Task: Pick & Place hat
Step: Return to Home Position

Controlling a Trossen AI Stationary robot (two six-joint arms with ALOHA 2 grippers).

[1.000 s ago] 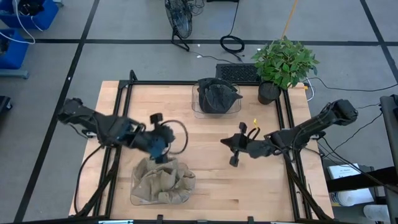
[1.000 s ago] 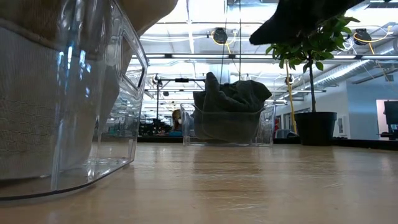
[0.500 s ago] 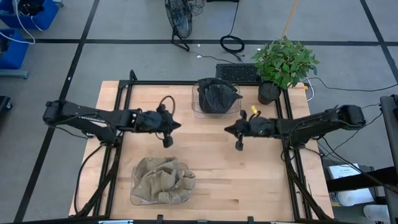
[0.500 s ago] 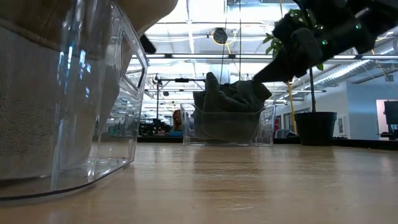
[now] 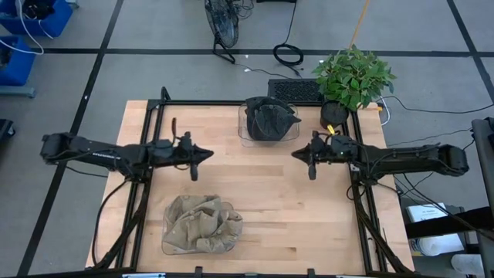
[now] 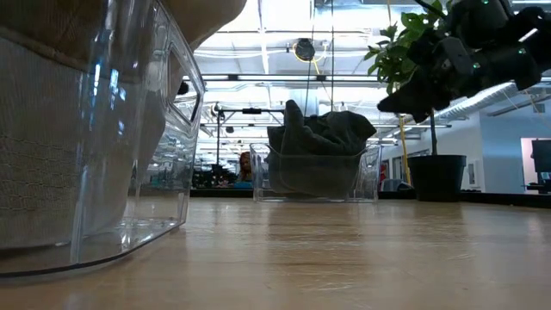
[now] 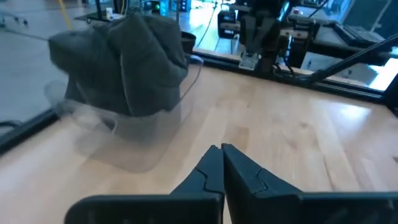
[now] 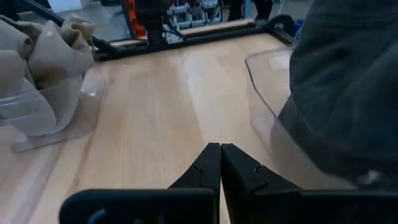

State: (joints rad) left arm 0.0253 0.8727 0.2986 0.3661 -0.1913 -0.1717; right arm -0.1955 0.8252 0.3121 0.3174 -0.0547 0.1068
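A tan hat (image 5: 202, 225) lies crumpled in a clear bin (image 6: 176, 112) at the table's near left; it also shows in the right wrist view (image 8: 46, 56). A dark grey hat (image 5: 270, 118) fills a clear bin (image 6: 315, 176) at the far middle, and shows in the left wrist view (image 7: 127, 59). My left gripper (image 5: 207, 154) is shut and empty above the table's left middle. My right gripper (image 5: 297, 154) is shut and empty above the right middle, facing it.
A potted plant (image 5: 351, 81) stands at the table's far right corner. A black frame rail (image 5: 154, 147) runs along each side of the wooden table (image 5: 262, 201). Bare wood lies between the two bins.
Both arms have drawn back from the table's middle: my left gripper has come down and gone toward the far edge, my right gripper toward the right and far edges. Both arms now stretch out level. The hats have stayed put.
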